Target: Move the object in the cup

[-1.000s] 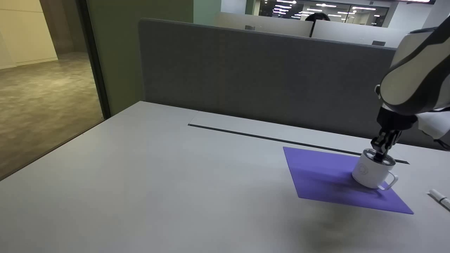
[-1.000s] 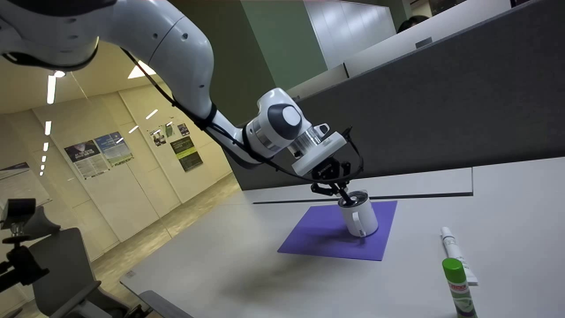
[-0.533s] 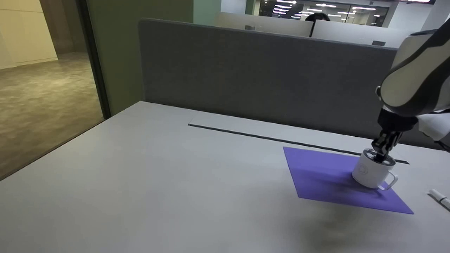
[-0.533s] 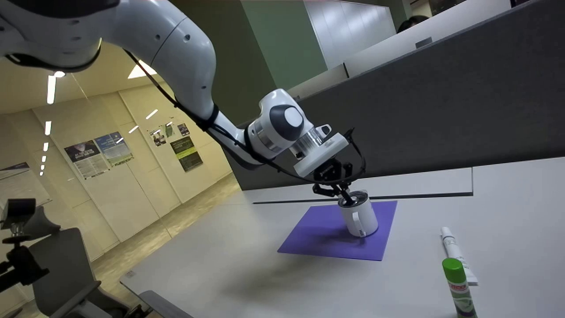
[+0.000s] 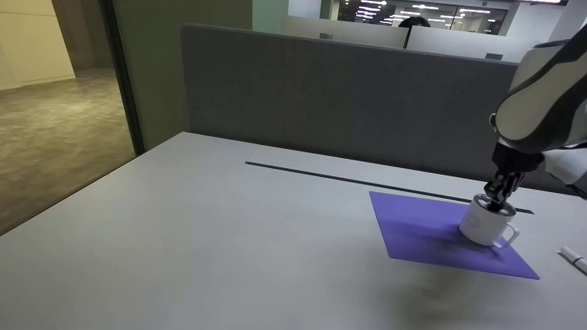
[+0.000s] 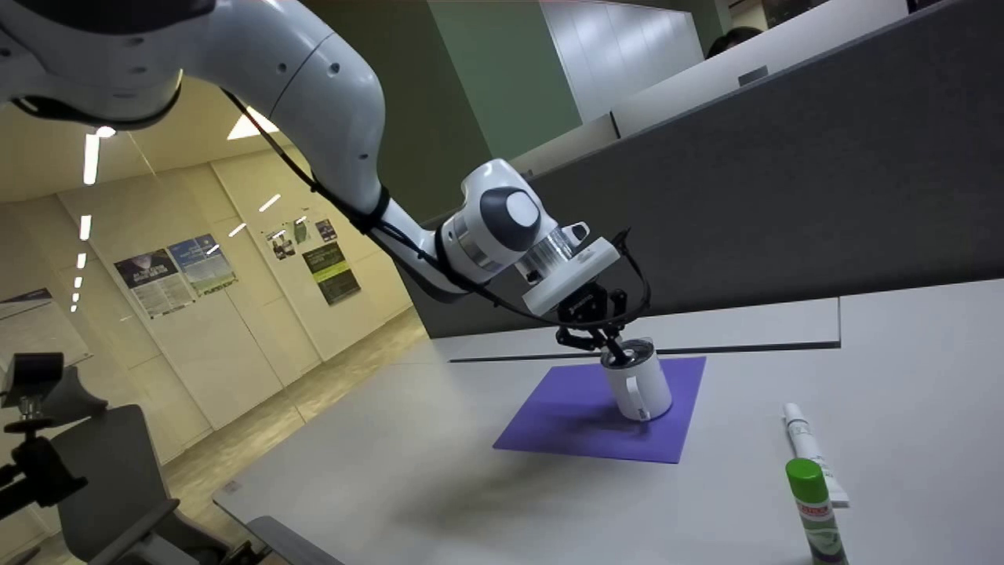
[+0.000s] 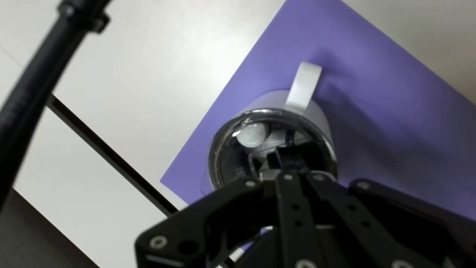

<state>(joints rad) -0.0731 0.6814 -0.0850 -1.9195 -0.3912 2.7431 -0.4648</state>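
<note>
The white cup (image 5: 479,231) with a shiny dark rim stands upright on the purple mat (image 5: 412,224). It also shows in an exterior view (image 6: 641,392) and the wrist view (image 7: 273,98), with its handle. Inside the cup, the wrist view shows a small white round end (image 7: 252,134) and a pale printed surface (image 7: 273,144) beside it. My gripper (image 7: 280,159) reaches down into the cup's mouth, as in both exterior views (image 5: 495,206) (image 6: 620,359). Its fingers are close together. The cup and linkage hide the fingertips' ends and whatever may be between them.
A white tube (image 6: 808,443) and a green-capped bottle (image 6: 814,502) are on the table on the handle side of the cup. A grey partition (image 5: 321,101) stands along the back. A dark slot (image 5: 321,175) runs along the table before it.
The arm has shifted very slightly down and to the right in an exterior view, then stays nearly still. The cup and mat have not moved.
</note>
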